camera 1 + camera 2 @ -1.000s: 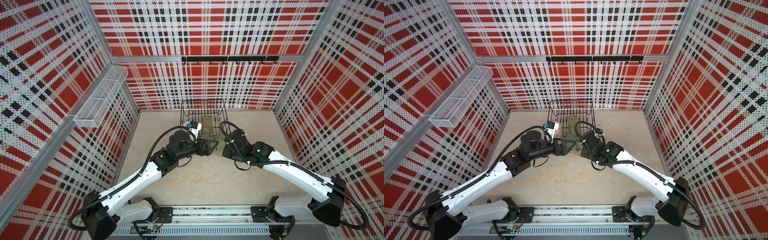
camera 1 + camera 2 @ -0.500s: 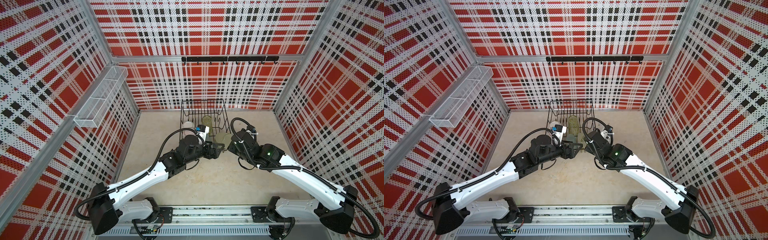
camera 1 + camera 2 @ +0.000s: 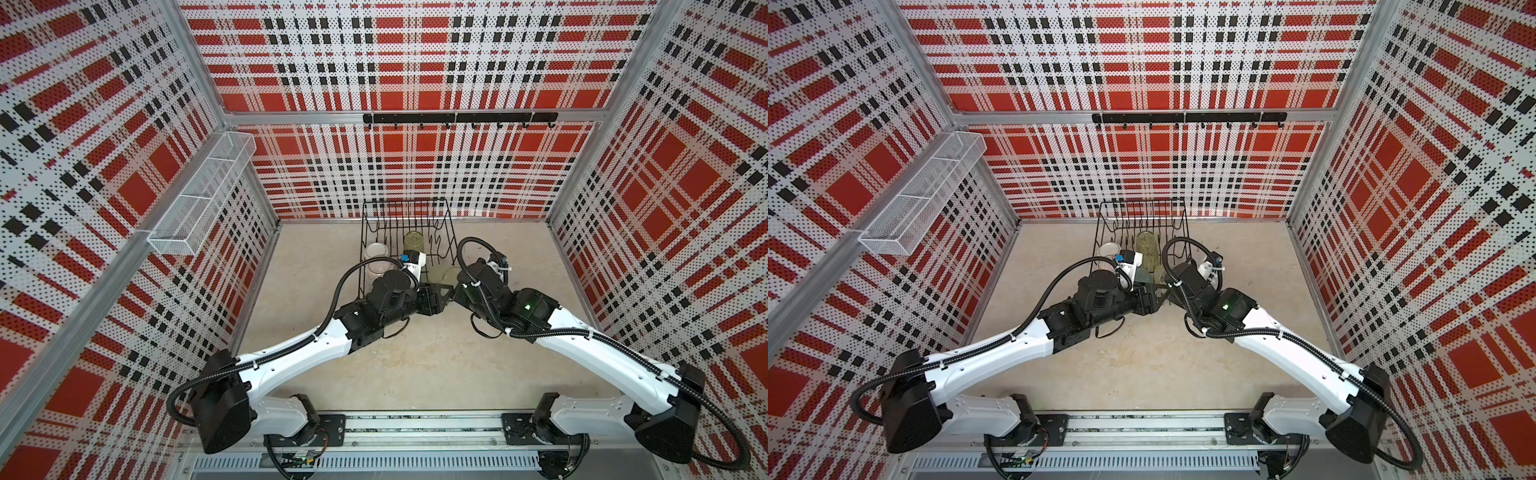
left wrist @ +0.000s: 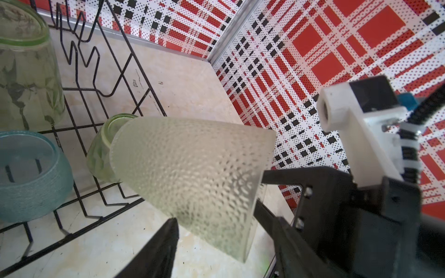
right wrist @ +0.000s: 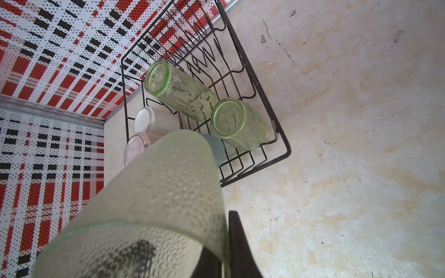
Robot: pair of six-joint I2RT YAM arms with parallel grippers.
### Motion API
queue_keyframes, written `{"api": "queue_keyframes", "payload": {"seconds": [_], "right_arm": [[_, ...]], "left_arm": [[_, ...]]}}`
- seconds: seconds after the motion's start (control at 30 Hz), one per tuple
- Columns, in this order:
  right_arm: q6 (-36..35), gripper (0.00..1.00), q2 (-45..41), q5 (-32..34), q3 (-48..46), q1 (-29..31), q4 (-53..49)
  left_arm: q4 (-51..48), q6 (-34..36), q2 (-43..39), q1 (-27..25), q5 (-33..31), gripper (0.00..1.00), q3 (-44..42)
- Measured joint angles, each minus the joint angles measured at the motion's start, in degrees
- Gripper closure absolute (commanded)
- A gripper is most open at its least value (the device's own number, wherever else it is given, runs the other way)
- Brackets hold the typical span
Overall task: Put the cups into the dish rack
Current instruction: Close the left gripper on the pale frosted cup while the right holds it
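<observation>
Plaid walls of red, white and black close in a pale marbled table (image 3: 415, 374). A black wire dish rack (image 3: 405, 201) sits against the far wall.

Five cups already stand in the rack, bottoms up. A pink mug (image 5: 136, 149), a blue-green cup (image 4: 29, 175) and a short green cup (image 5: 237, 122) line the rack's near rim. A white mug (image 5: 154, 121) and a tall green cup (image 5: 178, 91), leaning, are behind them.

The sixth, a frosted cup (image 4: 192, 168), hangs on its side in the air at the rack's near rim, by the short green cup. Its base points into the rack. The right tool (image 4: 262, 187) is clamped on its lip.

The left tool (image 3: 444, 291) meets it from the other side. Over the last second both arms have drifted a little along the near rim toward the short green cup. The left tool's jaws have also narrowed toward the frosted cup. Both fingers show (image 4: 161, 245), still apart, at and just under the cup's lower edge, so it does not grip yet. This looks like a hand-over of the last cup.

The near row is full, while the rack's far half, among the upright prongs, is bare. The cup must clear the raised rim and the standing cups. The two wrists almost touch, leaving little room to turn.
</observation>
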Motion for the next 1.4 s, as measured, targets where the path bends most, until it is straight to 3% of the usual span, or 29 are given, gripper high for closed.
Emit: {"api": "queue_keyframes", "payload": {"seconds": [0.4,0.57,0.63,0.7,0.87,1.27,1.4], "right_arm": [[1.40,1.00,2.38,9.94,-0.15,2.58,-1.46],[1.01,0.90,4.72,16.06,0.46,4.76,-3.17],[0.72,0.77,5.53,18.27,1.31,5.88,-4.76],[-0.07,0.64,5.62,18.93,1.73,6.84,-5.27],[-3.50,0.47,3.91,16.31,1.20,8.35,-2.95],[-12.68,0.00,-9.44,4.33,-3.58,8.17,3.56],[-15.17,0.00,-11.34,1.11,-3.61,7.72,3.56]], "left_arm": [[0.37,-3.74,4.26,0.04,-2.29,0.75,1.40],[0.39,-5.11,5.22,0.11,-1.70,0.94,1.42],[0.61,-5.75,5.49,0.26,-1.22,0.99,1.42],[1.31,-6.23,5.84,0.46,-0.50,1.00,1.46],[3.65,-7.43,6.45,0.74,-0.04,1.00,2.05],[6.14,-7.74,6.23,2.49,4.31,1.00,2.16],[7.96,-6.80,4.50,4.66,5.64,1.00,1.22]]}}
